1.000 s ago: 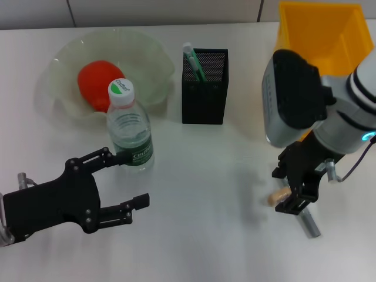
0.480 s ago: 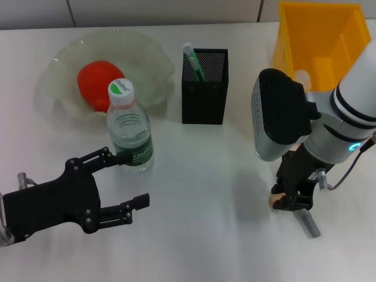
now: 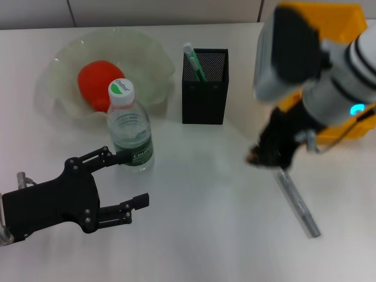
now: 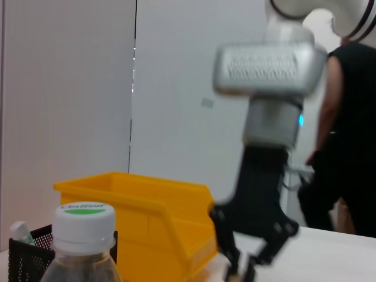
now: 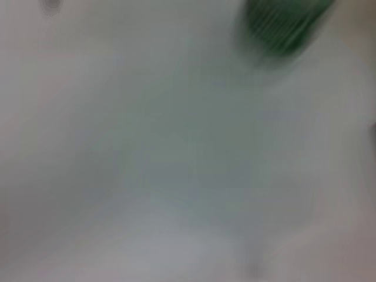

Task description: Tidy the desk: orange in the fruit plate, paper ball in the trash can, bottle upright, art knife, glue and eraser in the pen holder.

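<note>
While the left gripper [image 3: 120, 183] gapes beside the bottle [image 3: 130, 130], right gripper [image 3: 262, 156] right of the pen holder [image 3: 204, 88], pinching the eraser [image 3: 251, 157].

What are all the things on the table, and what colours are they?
Orange: one, orange-red, in the fruit plate.
Fruit plate: one, clear, far left.
Bottle: one, clear with green label, upright before the plate.
Pen holder: one, black mesh, centre back, a green-white item inside.
Bin: one, yellow, far right.
Art knife: one, grey, lying at right.
Small tan object: one, in the right gripper.
Left gripper: black, open, near left.
Right gripper: black, lifted.
</note>
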{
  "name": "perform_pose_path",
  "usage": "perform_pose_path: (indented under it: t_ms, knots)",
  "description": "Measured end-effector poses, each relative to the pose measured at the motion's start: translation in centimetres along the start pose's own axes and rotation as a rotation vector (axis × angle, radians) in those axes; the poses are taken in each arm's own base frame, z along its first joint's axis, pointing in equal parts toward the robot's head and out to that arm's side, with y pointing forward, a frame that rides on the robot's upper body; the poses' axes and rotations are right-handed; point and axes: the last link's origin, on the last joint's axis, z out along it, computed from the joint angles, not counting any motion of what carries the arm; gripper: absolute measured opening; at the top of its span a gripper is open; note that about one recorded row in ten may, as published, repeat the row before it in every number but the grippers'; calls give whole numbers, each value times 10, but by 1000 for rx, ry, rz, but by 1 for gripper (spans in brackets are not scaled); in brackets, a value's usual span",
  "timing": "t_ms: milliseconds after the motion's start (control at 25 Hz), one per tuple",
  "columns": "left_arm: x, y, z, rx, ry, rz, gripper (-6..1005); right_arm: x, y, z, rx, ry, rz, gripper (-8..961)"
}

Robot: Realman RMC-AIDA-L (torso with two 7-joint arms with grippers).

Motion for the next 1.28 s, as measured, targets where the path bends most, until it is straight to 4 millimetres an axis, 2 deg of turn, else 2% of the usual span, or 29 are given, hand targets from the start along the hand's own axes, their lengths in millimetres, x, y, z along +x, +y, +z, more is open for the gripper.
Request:
perform_pose_path:
  t_ms: [160, 280, 560, 720, 920, 1000, 1160, 1200, 1280]
  knots:
    - [0, 0, 0, 1, 1, 2, 842, -10, -21, -33, 154, -209, 114, 125]
    - [0, -1, 0, 4, -1, 6, 842, -13, -41, -41, 260, -302, 182, 125]
    - [1, -2, 3, 1, 1, 10, 842, -24, -75, -19, 292, -352, 253, 126]
    - [1, -2, 3, -1, 2, 11, 842, -31, -83, -7, 254, -375, 243, 126]
    - [2, -2, 4, -9, 5, 13, 842, -32, -85, -6, 231, -428, 243, 148]
    - [2, -2, 4, -9, 5, 11, 842, -33, -84, -10, 231, -426, 253, 372]
    - [2, -1, 4, -10, 5, 10, 842, -30, -78, -21, 231, -385, 299, 453]
    - [1, -1, 4, -10, 4, 10, 842, -26, -72, -31, 229, -341, 355, 473]
    - [1, -2, 4, -9, 3, 9, 842, -24, -65, -36, 223, -306, 391, 513]
